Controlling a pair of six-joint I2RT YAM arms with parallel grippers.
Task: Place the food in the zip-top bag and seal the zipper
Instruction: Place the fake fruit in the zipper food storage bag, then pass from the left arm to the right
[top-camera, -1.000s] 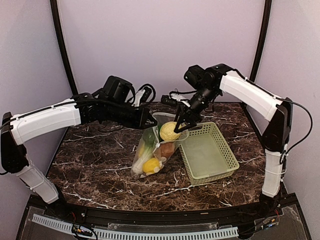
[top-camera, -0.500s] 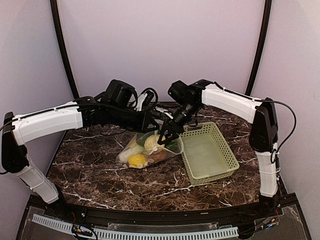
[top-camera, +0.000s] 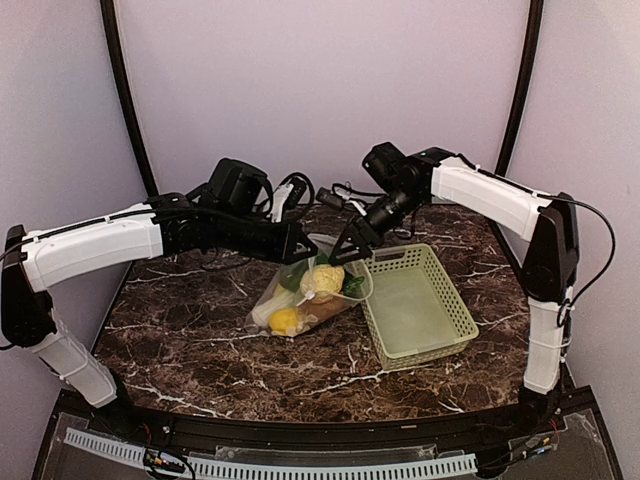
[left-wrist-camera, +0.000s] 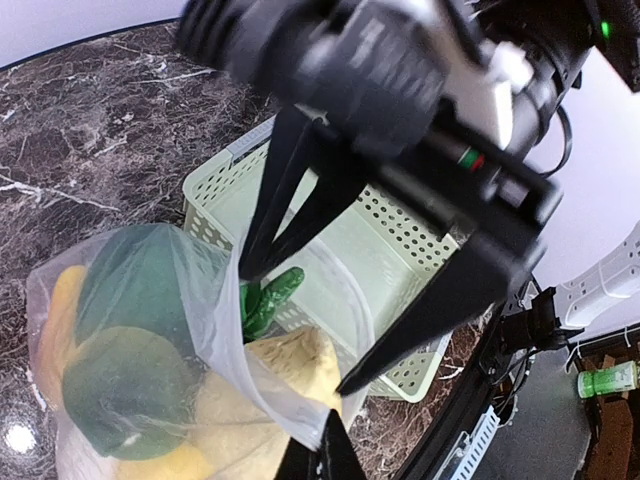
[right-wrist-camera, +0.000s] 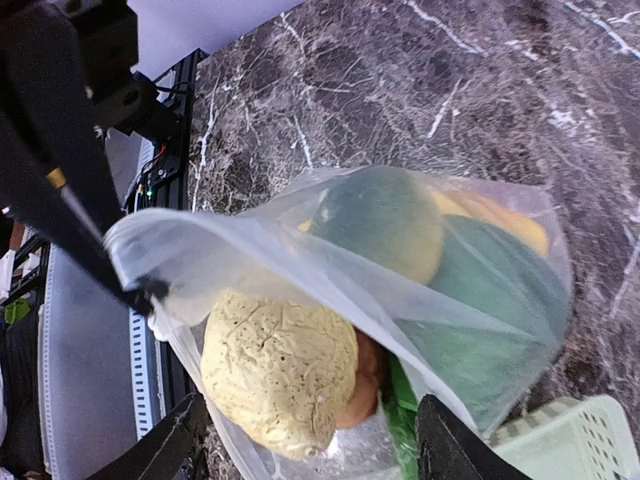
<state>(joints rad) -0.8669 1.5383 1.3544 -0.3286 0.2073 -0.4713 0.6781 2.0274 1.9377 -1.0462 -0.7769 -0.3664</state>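
Shows clear bag (top-camera: 300, 298) at centre of top view, lying on marble table (top-camera: 180, 335), just left of green basket (top-camera: 445, 335). Clamps bag's upper rim in left gripper (top-camera: 306, 243), jaws shut on plastic, mouth lifted open and unsealed. Hangs right gripper (top-camera: 345, 254) just above mouth, jaws wide, gripping nothing. Holds pale bumpy piece (top-camera: 322, 279), lemon (top-camera: 284, 320) and green fruit (left-wrist-camera: 140, 290) inside bag, bumpy piece nearest mouth.

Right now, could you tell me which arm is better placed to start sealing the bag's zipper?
Right. The right gripper hangs open and empty at the zip-top bag's mouth, while the left gripper is shut on the bag's edge, holding it up.
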